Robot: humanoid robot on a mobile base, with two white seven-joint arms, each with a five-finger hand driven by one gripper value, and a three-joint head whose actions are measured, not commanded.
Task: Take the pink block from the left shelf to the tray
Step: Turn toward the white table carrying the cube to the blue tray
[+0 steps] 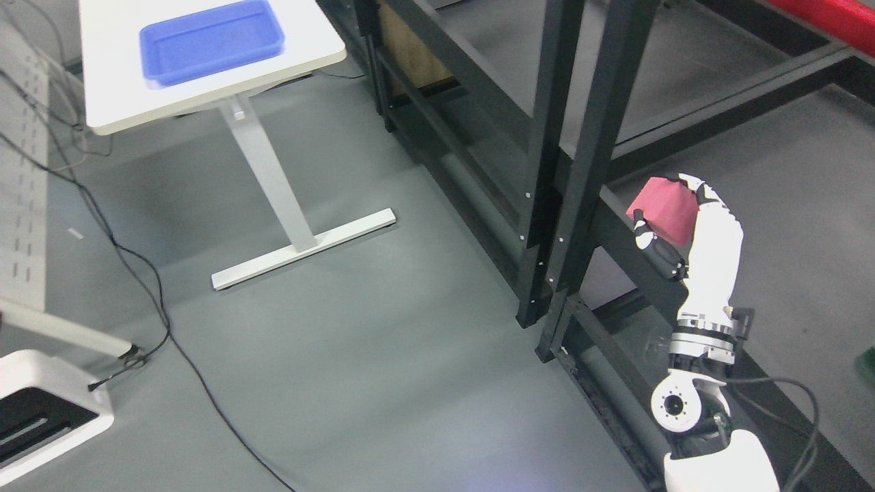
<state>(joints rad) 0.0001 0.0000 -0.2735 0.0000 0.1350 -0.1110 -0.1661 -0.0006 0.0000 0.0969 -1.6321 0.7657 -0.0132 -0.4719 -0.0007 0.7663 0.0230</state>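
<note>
My right hand (673,212) rises from the lower right, white with black joints, its fingers curled around the pink block (664,208). The block is held in the air beside the dark shelf frame (581,171), just above a slanted black rail. The blue tray (210,39) lies on the white table (205,82) at the upper left, far from the hand. No left arm shows in this view.
Black shelf posts and rails (547,137) fill the upper right and stand between the hand and the table. The table's white T-shaped foot (301,249) rests on the grey floor. Black cables (157,301) trail across the floor at left, near a white base unit (41,410).
</note>
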